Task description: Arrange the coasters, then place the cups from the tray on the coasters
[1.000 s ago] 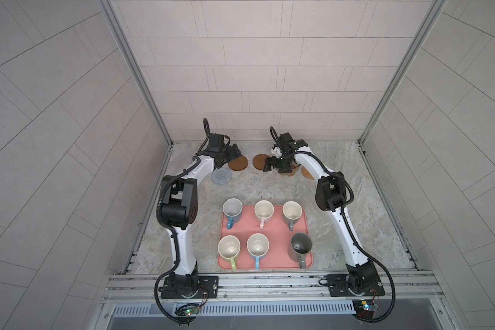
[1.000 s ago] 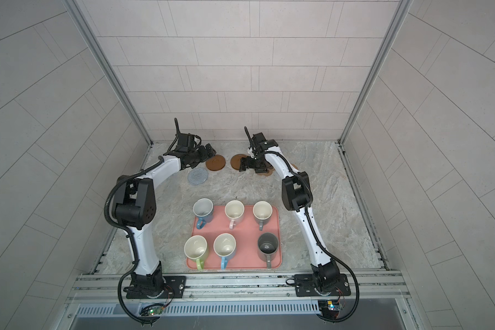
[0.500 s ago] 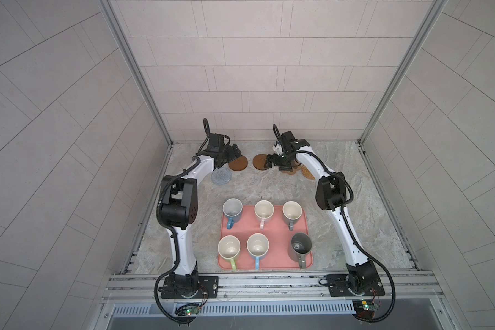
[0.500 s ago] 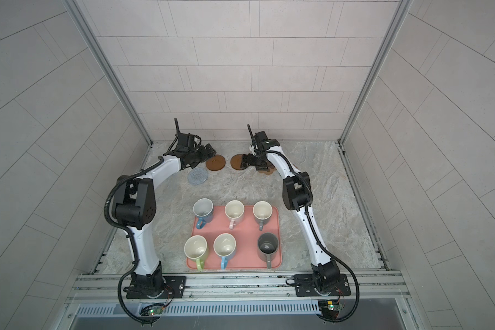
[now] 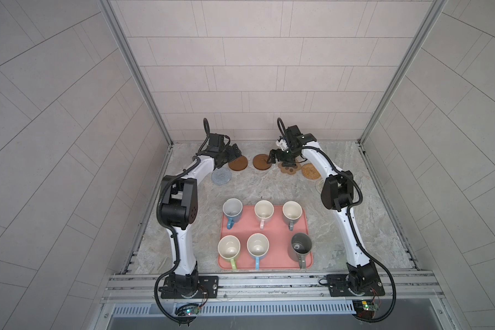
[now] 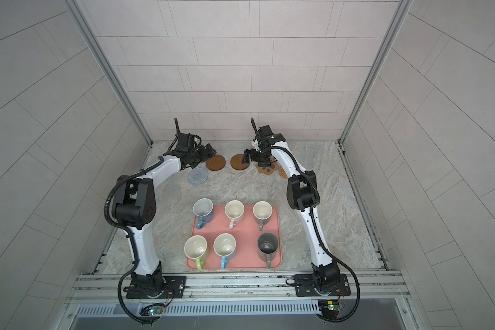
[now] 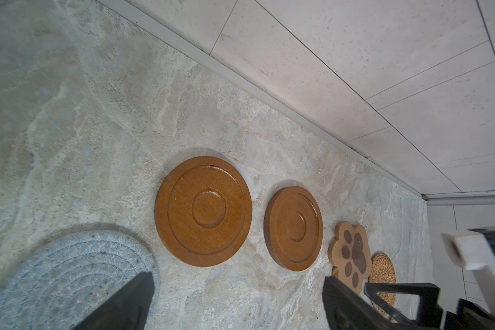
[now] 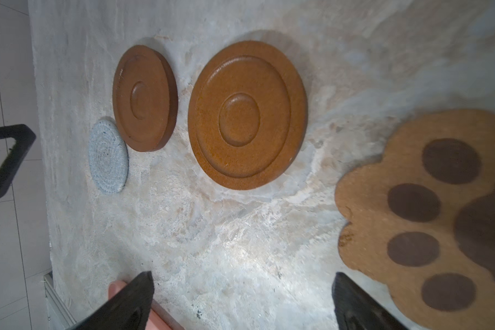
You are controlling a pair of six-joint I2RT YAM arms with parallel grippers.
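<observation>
Six coasters lie in a row near the back wall: grey-blue crochet [image 5: 221, 176], two brown discs [image 5: 237, 165] [image 5: 261, 162], the tan paw [image 5: 289, 169], golden rattan [image 5: 311, 171] and a pale woven one [image 5: 320, 185], half hidden by the right arm. My left gripper [image 5: 235, 151] [image 7: 236, 277] hangs open beside the left disc [image 7: 203, 211]. The right gripper [image 5: 280, 160] [image 8: 242, 274] is open over bare table between the right disc [image 8: 247, 114] and the paw [image 8: 429, 211]. Six cups stand on the pink tray [image 5: 269, 264], among them a blue one [image 5: 232, 207] and a dark grey one [image 5: 300, 246].
The back wall [image 5: 255, 125] rises just behind the coaster row. Metal frame posts [image 5: 166, 143] stand at the rear corners. A strip of marble table [image 5: 263, 185] separates the coasters from the tray. A metal rail [image 5: 269, 281] runs along the front edge.
The right wrist has shifted slightly toward the back wall. The left arm, the coasters and the cups have not moved.
</observation>
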